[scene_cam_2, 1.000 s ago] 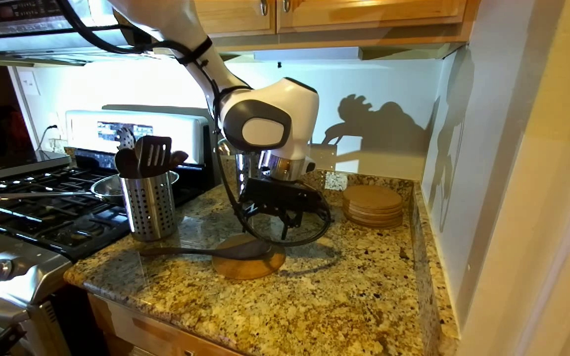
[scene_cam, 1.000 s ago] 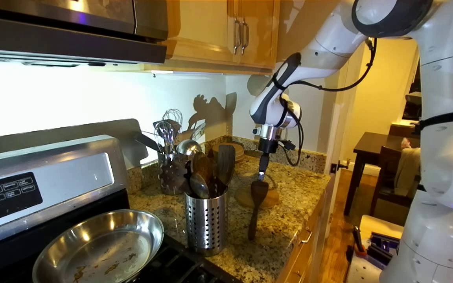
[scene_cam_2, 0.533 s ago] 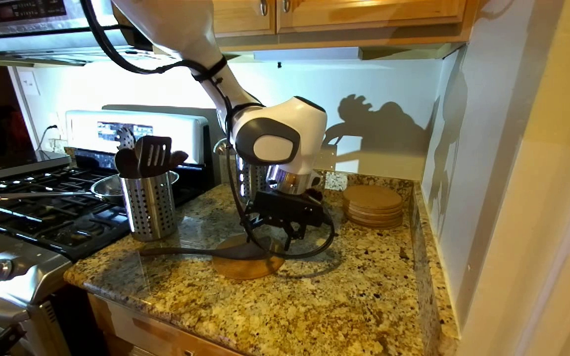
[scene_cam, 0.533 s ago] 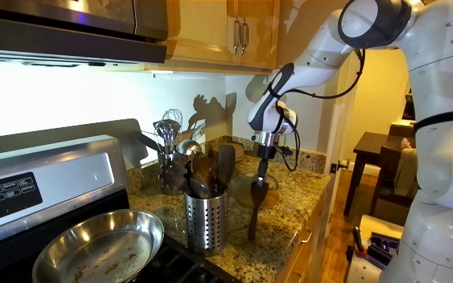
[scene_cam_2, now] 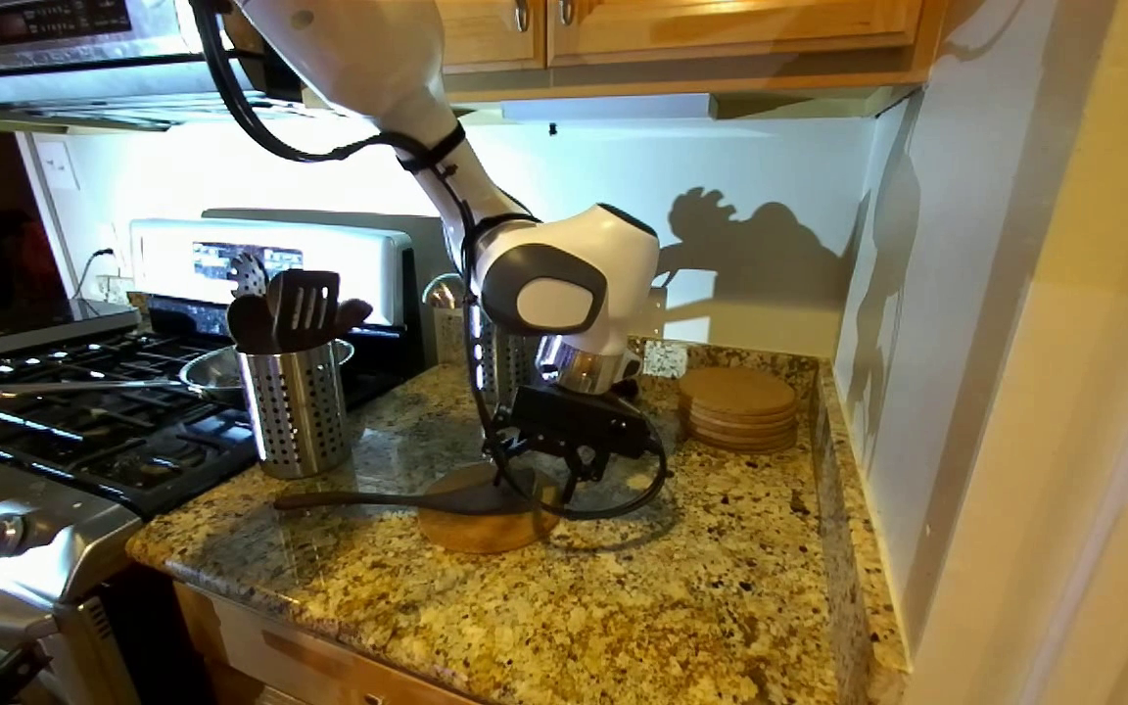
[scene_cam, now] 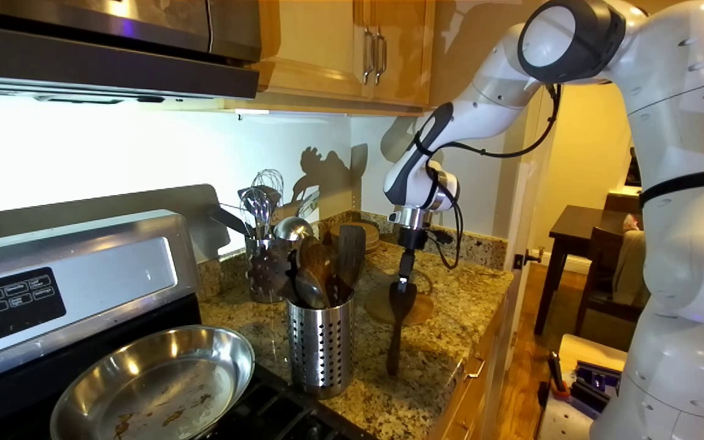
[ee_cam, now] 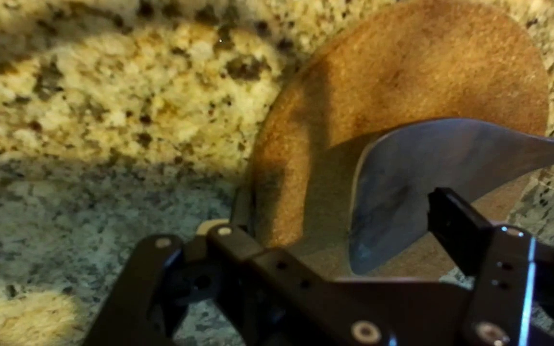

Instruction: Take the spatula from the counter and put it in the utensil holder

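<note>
My pincer [ee_cam: 339,216] hung low above the granite counter [scene_cam_2: 642,597], its jaws parted wide around nothing gripped, at the head of the dark wooden spatula [scene_cam_2: 474,498]. In the wrist view one finger [ee_cam: 464,230] overlapped an edge of the flat head while its opposite stood past the head's blunt end; whether either touched the wood, I could not tell. The spatula lay with its head over a round wooden disc [scene_cam_2: 486,535], casting a shadow on it, and its thin handle ran across the counter toward the stove [scene_cam_2: 94,441].

The utensil holder [scene_cam: 321,354], a perforated steel cylinder, stood upright beside the stove, near the spatula's handle in both exterior views, with dark utensil heads rising above its rim, a slotted turner [scene_cam_2: 309,302] among them. Near the wall, a second steel cylinder [scene_cam: 265,272] carried whisks [scene_cam: 259,205] and a shiny ladle [scene_cam: 294,228]. A steel frying pan [scene_cam: 156,379], brown stains on its base, sat on the stove. A stack of round boards [scene_cam_2: 737,411] stood in the counter's corner as my white arm [scene_cam: 492,98] reached down, a black cable [scene_cam_2: 603,515] looping beside the pincer.
</note>
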Controlling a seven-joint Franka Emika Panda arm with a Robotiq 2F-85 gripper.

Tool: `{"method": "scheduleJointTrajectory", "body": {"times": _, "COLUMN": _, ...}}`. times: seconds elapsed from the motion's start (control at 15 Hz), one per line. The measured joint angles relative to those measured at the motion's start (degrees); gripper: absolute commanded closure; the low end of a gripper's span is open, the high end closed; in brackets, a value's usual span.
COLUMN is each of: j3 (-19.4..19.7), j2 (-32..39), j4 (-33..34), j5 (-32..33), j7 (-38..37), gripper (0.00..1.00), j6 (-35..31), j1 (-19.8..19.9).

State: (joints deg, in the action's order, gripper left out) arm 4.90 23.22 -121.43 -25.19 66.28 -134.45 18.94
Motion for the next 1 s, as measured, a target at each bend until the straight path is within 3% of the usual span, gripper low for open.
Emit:
{"method": "scheduleJointTrajectory", "body": {"times": 0.6, "j3": 0.0, "j2": -1.4, "j4": 0.2, "j5": 0.2, "j7": 1.0, "gripper": 0.0, "j6": 0.7, "j1": 0.8}}
{"method": "scheduleJointTrajectory", "body": {"times": 1.0, "j3": 0.0, "j2": -1.7, "j4": 0.9, "j5": 0.5, "j7": 1.0, "gripper": 0.0, "j6": 10.3, "j1": 0.8}}
